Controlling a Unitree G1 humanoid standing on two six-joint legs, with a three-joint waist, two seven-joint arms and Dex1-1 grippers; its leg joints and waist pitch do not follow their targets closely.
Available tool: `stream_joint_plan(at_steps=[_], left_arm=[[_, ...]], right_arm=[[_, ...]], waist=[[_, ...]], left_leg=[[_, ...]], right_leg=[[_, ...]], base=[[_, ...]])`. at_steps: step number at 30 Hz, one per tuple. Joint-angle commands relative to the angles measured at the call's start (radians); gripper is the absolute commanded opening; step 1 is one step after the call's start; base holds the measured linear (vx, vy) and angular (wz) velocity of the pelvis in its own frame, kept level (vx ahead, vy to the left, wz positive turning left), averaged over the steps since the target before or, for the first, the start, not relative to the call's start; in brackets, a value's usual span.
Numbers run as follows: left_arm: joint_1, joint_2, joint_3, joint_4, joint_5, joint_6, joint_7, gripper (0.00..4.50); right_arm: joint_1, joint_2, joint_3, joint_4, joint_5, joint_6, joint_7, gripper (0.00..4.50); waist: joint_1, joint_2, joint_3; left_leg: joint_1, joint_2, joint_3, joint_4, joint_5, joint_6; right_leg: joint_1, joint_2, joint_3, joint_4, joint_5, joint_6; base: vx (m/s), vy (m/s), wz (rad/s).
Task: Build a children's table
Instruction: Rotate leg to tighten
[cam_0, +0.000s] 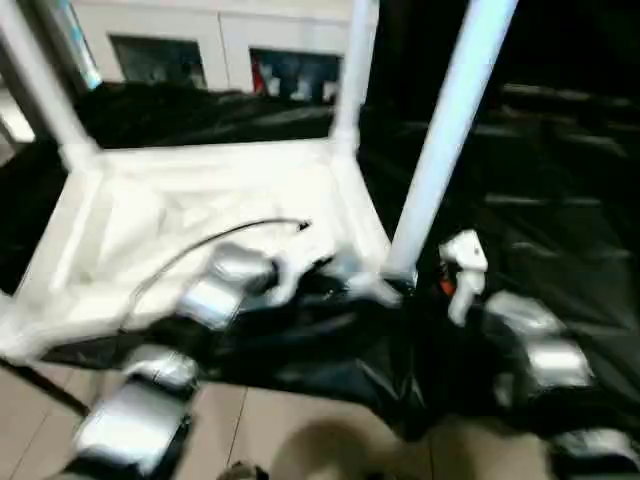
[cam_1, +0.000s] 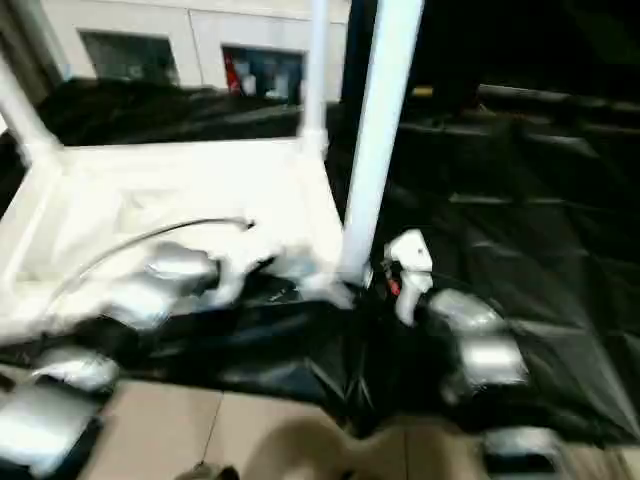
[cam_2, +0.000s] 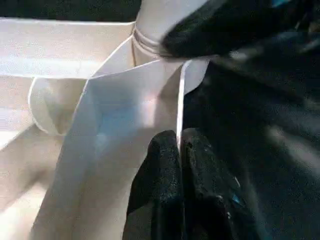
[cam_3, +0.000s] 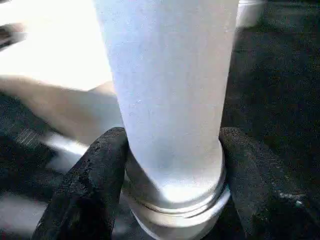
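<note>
— Silver forearms are closest to us, low at the front. Beyond them, what's biggest?

— That's the children's table (cam_0: 200, 215), upside down on black sheeting (cam_0: 560, 200), its ribbed underside facing up. Three legs rise from corner sockets: two at the far corners, and the near leg (cam_0: 445, 140) at the corner nearest the robot's right arm.

— Which arm has that near leg?

— I'd say the right one. The right gripper (cam_3: 172, 165) has its two black fingers on either side of the leg's base, just above the collar where it enters the socket, pads against the tube. It looks closed around the leg.

— And the left?

— The left gripper (cam_2: 180, 165) is pressed narrow, fingers together, apparently pinching the thin edge of the tabletop's side wall right beside that same corner socket.

— So what does the next move depend on?

— The leg's long axis runs straight up from the socket, slightly leaning. The right gripper is at its foot, so any seating push would go down along that axis while the left steadies the rim.
</note>
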Motion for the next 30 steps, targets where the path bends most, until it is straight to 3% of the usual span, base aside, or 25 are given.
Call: stream_joint_plan(at_steps=[1,2,3,4,7,8,9,11,13,15,16,17,18,19,20,23,25,27,30], left_arm=[[-0.002,-0.067,-0.033,0.011,-0.012,0.0,0.031,0.0],[-0.003,-0.081,-0.047,0.014,-0.002,-0.008,0.03,0.0],[-0.003,-0.091,-0.069,0.017,0.013,-0.023,0.013,0.0],[-0.005,-0.092,-0.075,0.022,0.019,-0.032,0.006,0.0],[-0.008,-0.082,-0.076,0.034,0.028,-0.05,-0.011,0.0],[-0.009,-0.073,-0.076,0.038,0.03,-0.059,-0.02,0.0],[-0.011,-0.059,-0.076,0.048,0.035,-0.073,-0.033,0.0],[-0.012,-0.048,-0.077,0.053,0.038,-0.082,-0.044,0.0],[-0.008,-0.017,-0.079,0.049,0.038,-0.099,-0.084,0.0],[0.002,0.043,-0.077,0.038,0.032,-0.144,-0.19,0.0],[0.005,0.058,-0.077,0.033,0.027,-0.156,-0.221,0.0],[0.008,0.076,-0.078,0.024,0.021,-0.156,-0.256,0.0],[0.01,0.088,-0.078,0.018,0.017,-0.16,-0.28,0.0],[0.011,0.096,-0.078,0.014,0.014,-0.162,-0.293,0.0],[0.013,0.111,-0.077,0.007,0.009,-0.163,-0.323,0.0],[0.018,0.148,-0.077,-0.012,-0.01,-0.179,-0.398,0.0],[0.02,0.164,-0.074,-0.018,-0.019,-0.192,-0.434,0.0],[0.021,0.185,-0.071,-0.022,-0.024,-0.197,-0.468,0.0],[0.021,0.202,-0.068,-0.023,-0.029,-0.195,-0.496,0.0]], right_arm=[[0.02,0.046,0.065,0.049,-0.043,0.038,-0.03,2.61],[0.018,0.07,0.069,0.041,-0.046,0.037,-0.043,2.61],[0.018,0.096,0.085,0.021,-0.052,0.019,-0.031,2.61],[0.018,0.1,0.092,0.016,-0.056,0.006,-0.021,3.17],[0.019,0.092,0.094,0.002,-0.051,-0.016,0.006,3.33],[0.019,0.083,0.089,-0.003,-0.043,-0.018,0.023,3.33],[0.017,0.068,0.083,-0.01,-0.03,-0.024,0.047,3.53],[0.015,0.056,0.079,-0.015,-0.021,-0.028,0.064,3.73],[0.016,0.015,0.076,-0.039,0.005,-0.022,0.134,3.75],[0.017,-0.075,0.077,-0.079,0.027,-0.024,0.288,3.75],[0.016,-0.094,0.077,-0.086,0.032,-0.021,0.321,3.75],[0.014,-0.119,0.079,-0.095,0.039,-0.014,0.362,3.75],[0.012,-0.134,0.08,-0.099,0.041,-0.013,0.389,3.75],[0.011,-0.143,0.081,-0.101,0.042,-0.013,0.405,3.75],[0.008,-0.161,0.083,-0.105,0.048,-0.006,0.441,3.75],[-0.002,-0.198,0.095,-0.109,0.057,0.003,0.516,3.75],[-0.009,-0.215,0.106,-0.105,0.054,-0.012,0.545,3.75],[-0.019,-0.23,0.119,-0.094,0.043,-0.031,0.577,3.75],[-0.027,-0.239,0.13,-0.086,0.034,-0.037,0.609,3.75]], waist=[[-0.018,-0.006,-0.034],[-0.023,0.0,-0.032],[-0.026,0.014,-0.028],[-0.031,0.015,-0.03],[-0.035,0.015,-0.023],[-0.041,0.015,-0.019],[-0.042,0.014,-0.016],[-0.042,0.016,-0.017],[-0.04,0.015,-0.017],[-0.036,0.008,-0.019],[-0.029,0.005,-0.022],[-0.021,0.003,-0.031],[-0.017,0.002,-0.033],[-0.015,0.002,-0.036],[-0.011,0.0,-0.041],[0.007,-0.01,-0.044],[0.025,-0.009,-0.049],[0.031,-0.007,-0.065],[0.033,-0.007,-0.068]], left_leg=[[0.039,0.045,-0.059,-0.091,-0.599,-0.053],[0.037,0.044,-0.068,-0.098,-0.637,-0.049],[0.049,0.045,-0.074,-0.105,-0.698,-0.052],[0.051,0.046,-0.079,-0.109,-0.732,-0.054],[0.066,0.047,-0.075,-0.115,-0.774,-0.054],[0.062,0.047,-0.077,-0.116,-0.785,-0.052],[0.06,0.047,-0.077,-0.119,-0.792,-0.051],[0.053,0.049,-0.078,-0.12,-0.789,-0.052],[0.055,0.047,-0.078,-0.116,-0.776,-0.054],[0.05,0.041,-0.078,-0.099,-0.685,-0.033],[0.03,0.044,-0.08,-0.103,-0.62,-0.018],[0.013,0.051,-0.078,-0.107,-0.534,-0.006],[0.009,0.053,-0.074,-0.108,-0.497,0.004],[0.008,0.055,-0.069,-0.106,-0.461,0.013],[0.005,0.054,-0.053,-0.101,-0.374,0.039],[0.004,0.051,-0.032,-0.085,-0.303,0.079],[0.014,0.056,-0.018,-0.074,-0.25,0.102],[0.0,0.054,-0.017,-0.058,-0.103,0.149],[-0.005,0.048,-0.013,-0.044,-0.031,0.202]], right_leg=[[0.003,-0.051,-0.001,-0.104,-0.698,-0.068],[0.01,-0.05,-0.01,-0.111,-0.684,-0.059],[0.008,-0.046,-0.024,-0.121,-0.662,-0.059],[0.016,-0.045,-0.034,-0.124,-0.622,-0.061],[0.012,-0.045,-0.047,-0.136,-0.591,-0.07],[0.021,-0.052,-0.064,-0.138,-0.608,-0.059],[0.023,-0.052,-0.069,-0.141,-0.624,-0.052],[0.031,-0.063,-0.073,-0.134,-0.65,-0.039],[0.026,-0.072,-0.071,-0.138,-0.668,-0.038],[0.024,-0.093,-0.06,-0.15,-0.714,-0.037],[0.037,-0.099,-0.044,-0.136,-0.688,-0.049],[0.043,-0.103,-0.027,-0.12,-0.601,-0.086],[0.04,-0.099,-0.021,-0.112,-0.547,-0.111],[0.036,-0.096,-0.015,-0.104,-0.486,-0.139],[0.033,-0.083,-0.008,-0.08,-0.315,-0.222],[0.028,-0.078,0.004,-0.062,-0.261,-0.255],[0.016,-0.072,0.013,-0.049,-0.227,-0.276],[0.03,-0.065,0.01,-0.01,-0.027,-0.314],[0.029,-0.062,0.009,0.008,0.11,-0.343]], base=[[-0.041,0.062,-0.17],[-0.041,0.062,-0.17],[-0.036,0.051,-0.11],[0.0,0.0,0.0],[0.0,0.0,0.0],[0.0,0.0,0.0],[0.0,0.0,0.0],[0.0,0.0,0.0],[0.0,0.0,0.0],[0.0,0.0,0.0],[0.0,0.0,0.0],[0.0,0.0,0.0],[0.0,0.0,0.0],[0.0,0.0,0.0],[0.0,0.0,0.0],[0.035,-0.025,0.05],[0.076,-0.034,0.11],[0.082,-0.03,0.06],[0.042,-0.014,-0.03]])
